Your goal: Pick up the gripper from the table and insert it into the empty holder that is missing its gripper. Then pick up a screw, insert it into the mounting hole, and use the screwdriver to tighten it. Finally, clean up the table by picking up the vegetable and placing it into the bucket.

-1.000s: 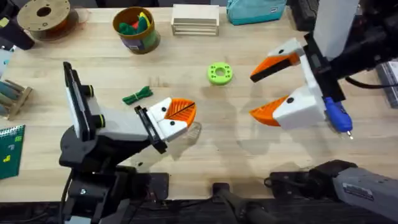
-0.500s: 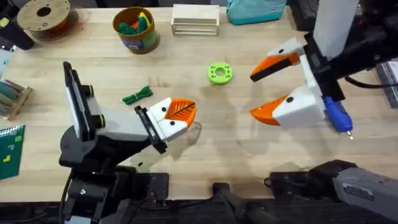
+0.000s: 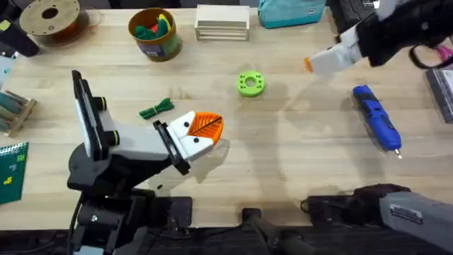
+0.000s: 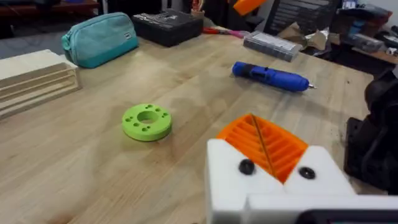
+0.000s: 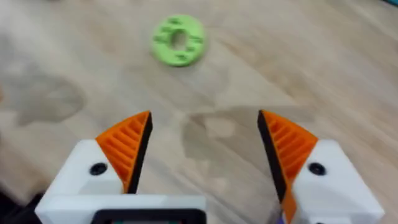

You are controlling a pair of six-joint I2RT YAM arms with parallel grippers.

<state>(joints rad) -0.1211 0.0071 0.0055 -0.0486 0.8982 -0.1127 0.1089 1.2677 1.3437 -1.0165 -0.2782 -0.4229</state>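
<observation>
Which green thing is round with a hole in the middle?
The bright green plastic ring mid-table. The dark green toy vegetable is long and thin, lying nearer the left gripper.

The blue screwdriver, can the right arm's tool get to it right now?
Probably yes. The screwdriver lies alone on bare table on the right side, with nothing on or against it. The right tool is open and empty, raised above the table nearby.

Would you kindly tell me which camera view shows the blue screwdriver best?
The overhead view: the screwdriver lies whole on the table, bit included. The left wrist view shows it farther off, at a low angle. In the right wrist view I cannot make it out.
</observation>
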